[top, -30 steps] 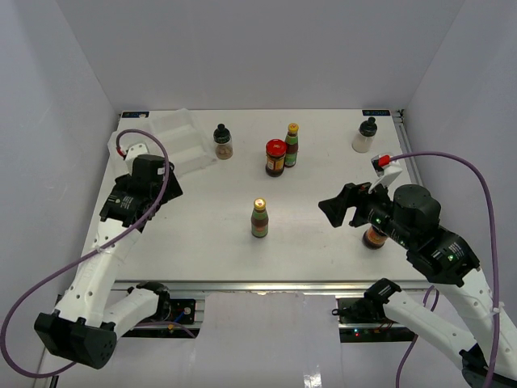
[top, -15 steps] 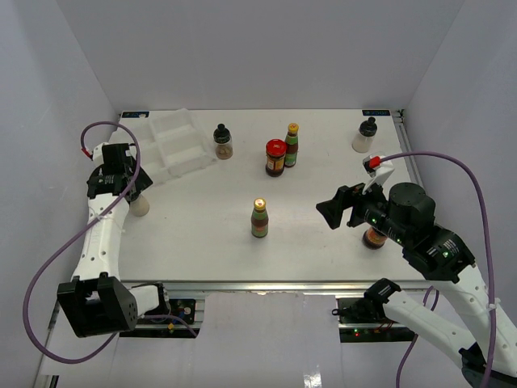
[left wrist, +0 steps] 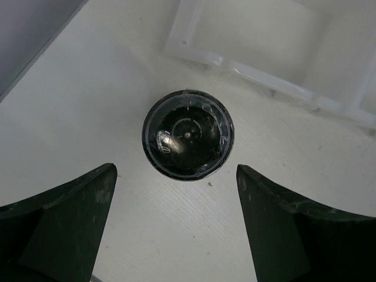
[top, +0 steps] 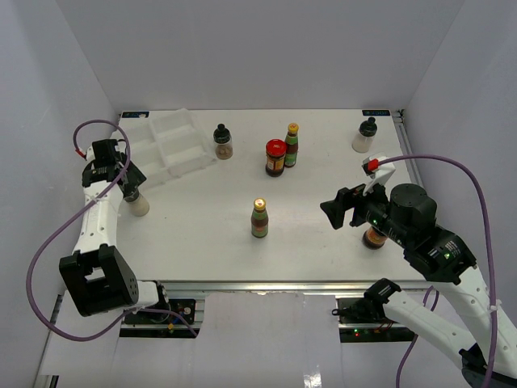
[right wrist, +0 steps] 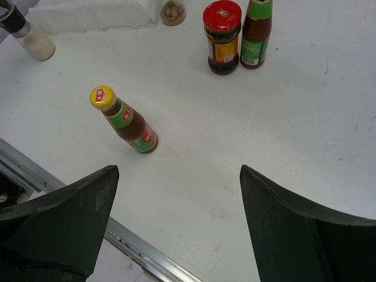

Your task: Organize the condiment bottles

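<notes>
My left gripper [top: 130, 181] is open and hovers right over a clear shaker [top: 140, 206] at the table's left edge. In the left wrist view its round black cap [left wrist: 188, 134] sits between and just ahead of my spread fingers, untouched. My right gripper [top: 342, 208] is open and empty above the table's right part. One slim yellow-capped bottle [top: 259, 218] stands alone at centre and also shows in the right wrist view [right wrist: 124, 120]. A red-lidded jar [top: 275, 158] and a second yellow-capped bottle [top: 292, 145] stand together further back. Black-capped shakers stand at back centre [top: 223, 142] and back right [top: 366, 136].
The clear plastic tray [top: 166, 145] lies at the back left, just beyond the left gripper; its rim shows in the left wrist view [left wrist: 264, 79]. A dark jar [top: 373, 238] stands half hidden under my right arm. The table's metal front edge [right wrist: 117, 235] is well in front of the right gripper.
My left arm has swung left from beside the tray to above the shaker at the left edge. The right gripper has barely moved. No bottle has moved.
</notes>
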You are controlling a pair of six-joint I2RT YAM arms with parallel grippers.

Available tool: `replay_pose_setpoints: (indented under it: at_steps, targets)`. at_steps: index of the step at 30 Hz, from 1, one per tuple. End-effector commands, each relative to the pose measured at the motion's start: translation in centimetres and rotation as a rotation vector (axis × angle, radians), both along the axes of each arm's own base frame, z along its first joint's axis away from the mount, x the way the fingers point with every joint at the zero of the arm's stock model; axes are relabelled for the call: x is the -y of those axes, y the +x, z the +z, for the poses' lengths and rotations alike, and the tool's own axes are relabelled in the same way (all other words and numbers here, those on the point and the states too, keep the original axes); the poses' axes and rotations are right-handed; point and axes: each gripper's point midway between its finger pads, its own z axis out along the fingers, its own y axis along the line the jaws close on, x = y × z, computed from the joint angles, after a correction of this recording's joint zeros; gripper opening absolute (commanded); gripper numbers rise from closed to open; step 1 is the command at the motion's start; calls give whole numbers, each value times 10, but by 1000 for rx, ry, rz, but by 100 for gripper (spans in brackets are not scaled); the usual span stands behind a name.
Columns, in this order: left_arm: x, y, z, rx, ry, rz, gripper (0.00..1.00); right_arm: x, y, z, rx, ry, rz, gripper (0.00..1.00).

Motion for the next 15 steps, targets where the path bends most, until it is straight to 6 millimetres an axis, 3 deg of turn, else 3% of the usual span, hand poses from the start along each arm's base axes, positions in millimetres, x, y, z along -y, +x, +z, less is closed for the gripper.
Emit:
replay_pose_setpoints:
  at_steps: [1,15]
  targets:
    - [3,19,6,47,-37,-41,92,2,-1,20,71,1,17,90]
    - [-5,30,-18,-6,-44,-32,89,11,-2,20,102,-16,-9,90]
